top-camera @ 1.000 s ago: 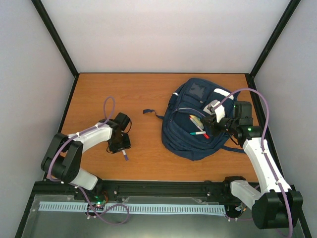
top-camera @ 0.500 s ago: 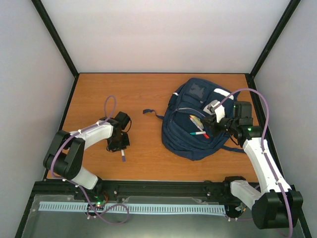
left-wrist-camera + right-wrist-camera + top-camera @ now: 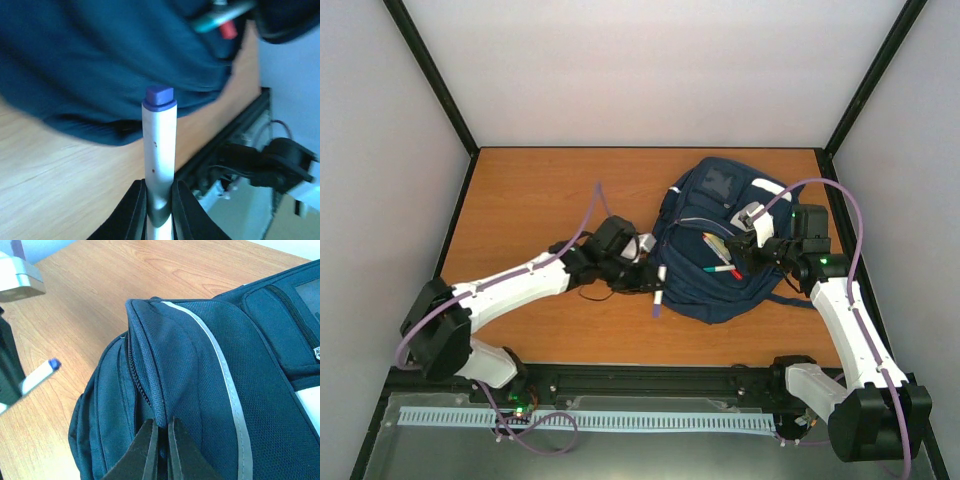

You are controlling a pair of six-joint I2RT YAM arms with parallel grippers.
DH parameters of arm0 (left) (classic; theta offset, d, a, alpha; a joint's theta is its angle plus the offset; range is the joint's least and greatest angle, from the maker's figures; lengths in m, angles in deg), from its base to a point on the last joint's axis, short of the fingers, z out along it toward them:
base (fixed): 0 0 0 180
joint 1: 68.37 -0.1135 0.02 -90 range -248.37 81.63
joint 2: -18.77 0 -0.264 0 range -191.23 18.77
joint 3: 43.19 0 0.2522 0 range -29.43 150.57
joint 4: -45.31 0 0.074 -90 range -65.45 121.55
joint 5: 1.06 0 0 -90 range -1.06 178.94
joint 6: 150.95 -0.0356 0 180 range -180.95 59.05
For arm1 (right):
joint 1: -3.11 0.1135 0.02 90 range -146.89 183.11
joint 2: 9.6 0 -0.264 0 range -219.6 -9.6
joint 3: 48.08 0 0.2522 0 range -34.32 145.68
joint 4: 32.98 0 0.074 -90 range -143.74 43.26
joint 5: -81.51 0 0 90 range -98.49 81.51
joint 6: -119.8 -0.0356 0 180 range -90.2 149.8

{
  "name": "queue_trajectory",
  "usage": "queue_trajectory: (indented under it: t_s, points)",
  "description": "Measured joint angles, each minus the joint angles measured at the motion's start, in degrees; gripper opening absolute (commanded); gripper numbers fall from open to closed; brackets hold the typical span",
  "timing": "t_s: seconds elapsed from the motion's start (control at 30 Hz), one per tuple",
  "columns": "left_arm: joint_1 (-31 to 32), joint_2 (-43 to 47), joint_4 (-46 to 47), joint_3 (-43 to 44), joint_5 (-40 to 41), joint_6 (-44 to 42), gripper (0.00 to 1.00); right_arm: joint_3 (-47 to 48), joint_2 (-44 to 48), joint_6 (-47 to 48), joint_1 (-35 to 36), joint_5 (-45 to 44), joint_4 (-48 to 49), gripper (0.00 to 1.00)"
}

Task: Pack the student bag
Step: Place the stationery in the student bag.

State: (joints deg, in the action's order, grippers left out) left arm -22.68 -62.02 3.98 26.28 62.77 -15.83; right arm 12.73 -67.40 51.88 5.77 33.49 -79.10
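Right tool on navy bag (white-striped)

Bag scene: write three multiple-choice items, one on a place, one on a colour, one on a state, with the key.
1. Where on the table does the bag lie?
A) left half
B) right half
C) near edge, centre

2. What colour is the cap of the marker in the left fingers?
A) yellow
B) orange
C) blue

3. What are the right fingers doing?
A) shut on the bag
B) standing wide open
C) holding a marker

Key: B, the top view shows it right of the middle; C, the left wrist view shows a blue tip; A, they pinch the bag's seam.
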Motion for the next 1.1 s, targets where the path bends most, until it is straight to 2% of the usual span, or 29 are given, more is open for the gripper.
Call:
queue_trajectory:
  t_s: [0.13, 0.3, 0.33, 0.73, 1.1]
  points:
    - [5.4, -5.5, 8.6, 4.0, -2.5, 4.0, 0.07, 0.0, 0.0, 0.0, 0.0, 0.0, 0.0, 0.03]
    - [7.2, -13.2, 17.9, 6.8, -2.9, 10.6, 0.07, 0.0, 0.0, 0.0, 0.0, 0.0, 0.0, 0.03]
    - [7.1, -17.2, 22.5, 8.9, -2.2, 14.9, 0.06, 0.0, 0.0, 0.0, 0.0, 0.0, 0.0, 0.03]
    - [7.8, -27.1, 35.9, 16.5, 2.4, 28.7, 0.07, 0.0, 0.0, -0.1, -0.1, -1.6, 0.7, 0.03]
    - [8.7, -29.4, 37.5, 17.2, 14.4, 38.3, 0.08, 0.0, 0.1, 0.0, 0.0, -0.9, 1.2, 0.03]
